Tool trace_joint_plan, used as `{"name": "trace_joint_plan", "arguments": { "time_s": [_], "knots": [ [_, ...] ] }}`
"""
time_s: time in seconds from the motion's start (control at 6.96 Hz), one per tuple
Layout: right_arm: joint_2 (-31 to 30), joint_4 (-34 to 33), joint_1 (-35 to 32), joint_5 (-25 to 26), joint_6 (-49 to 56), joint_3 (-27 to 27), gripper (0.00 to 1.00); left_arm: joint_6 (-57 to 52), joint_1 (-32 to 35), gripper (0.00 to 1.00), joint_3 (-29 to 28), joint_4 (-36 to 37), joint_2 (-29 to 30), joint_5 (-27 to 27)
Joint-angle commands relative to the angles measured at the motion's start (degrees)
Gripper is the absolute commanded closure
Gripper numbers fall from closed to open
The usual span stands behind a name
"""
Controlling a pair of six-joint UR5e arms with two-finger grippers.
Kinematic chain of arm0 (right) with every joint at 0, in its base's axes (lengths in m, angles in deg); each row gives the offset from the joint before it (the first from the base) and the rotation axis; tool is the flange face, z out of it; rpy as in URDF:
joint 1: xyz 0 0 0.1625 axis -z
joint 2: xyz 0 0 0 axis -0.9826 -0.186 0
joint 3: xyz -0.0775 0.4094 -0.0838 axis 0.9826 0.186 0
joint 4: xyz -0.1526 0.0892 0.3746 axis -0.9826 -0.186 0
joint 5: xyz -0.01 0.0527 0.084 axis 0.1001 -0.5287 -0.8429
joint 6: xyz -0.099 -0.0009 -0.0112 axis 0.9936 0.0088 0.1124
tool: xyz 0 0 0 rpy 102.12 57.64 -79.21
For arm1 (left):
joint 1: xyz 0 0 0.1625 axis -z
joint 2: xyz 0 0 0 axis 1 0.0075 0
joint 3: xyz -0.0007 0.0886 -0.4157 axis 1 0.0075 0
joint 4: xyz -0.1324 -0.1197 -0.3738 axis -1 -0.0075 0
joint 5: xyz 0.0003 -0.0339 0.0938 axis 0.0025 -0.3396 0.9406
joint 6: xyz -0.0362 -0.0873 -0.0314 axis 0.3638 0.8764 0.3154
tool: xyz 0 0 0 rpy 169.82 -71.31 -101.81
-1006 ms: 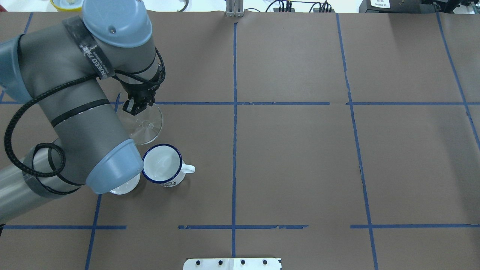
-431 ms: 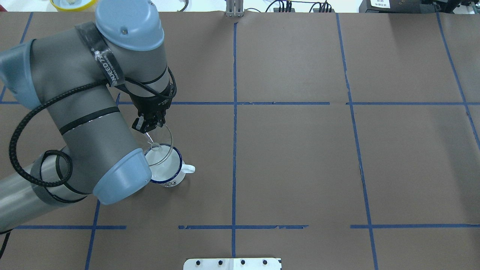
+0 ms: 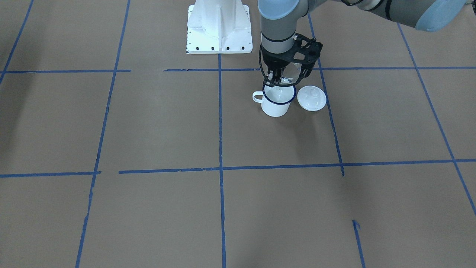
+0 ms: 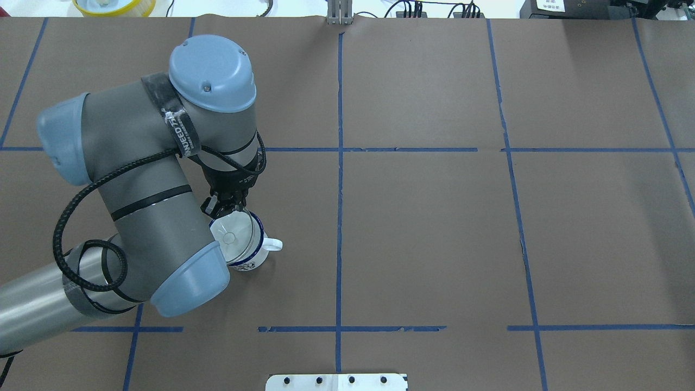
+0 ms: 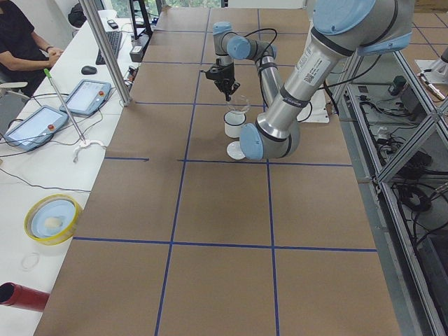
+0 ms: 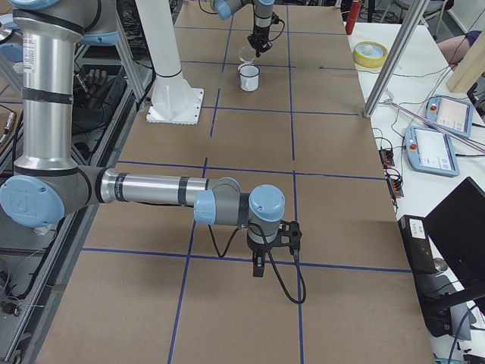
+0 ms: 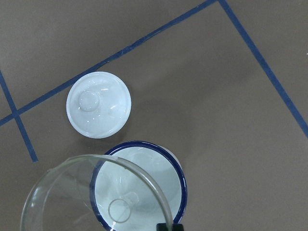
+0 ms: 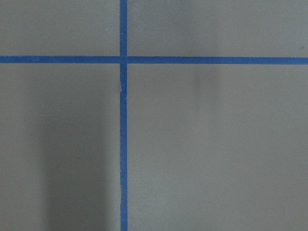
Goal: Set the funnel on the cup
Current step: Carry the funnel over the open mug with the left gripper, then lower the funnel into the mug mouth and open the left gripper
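Left tool [image 4: 227, 207] gripped the funnel [image 4: 232, 234] by its rim; overhead, it hung above the cup [image 4: 251, 262]. Left wrist view: spout over the cup's mouth, lid [image 7: 98, 104] beside. Right exterior view: right tool [image 6: 258, 267], open and empty

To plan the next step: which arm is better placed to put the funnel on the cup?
The left. The left gripper holds the funnel by its rim, spout over the cup; the right gripper hangs far away from both.
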Motion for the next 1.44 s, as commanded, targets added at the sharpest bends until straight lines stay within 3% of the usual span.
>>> {"name": "trace_joint_plan", "arguments": {
  "time_s": [0.0,1.29],
  "knots": [
    [0.00,0.00,0.00,0.00,0.00,0.00,0.00,-3.17,-0.22,1.00,-1.97,-0.98,-0.29,0.44],
    [0.00,0.00,0.00,0.00,0.00,0.00,0.00,-5.19,-1.36,1.00,-6.72,-5.91,-0.29,0.36]
  ]
}}
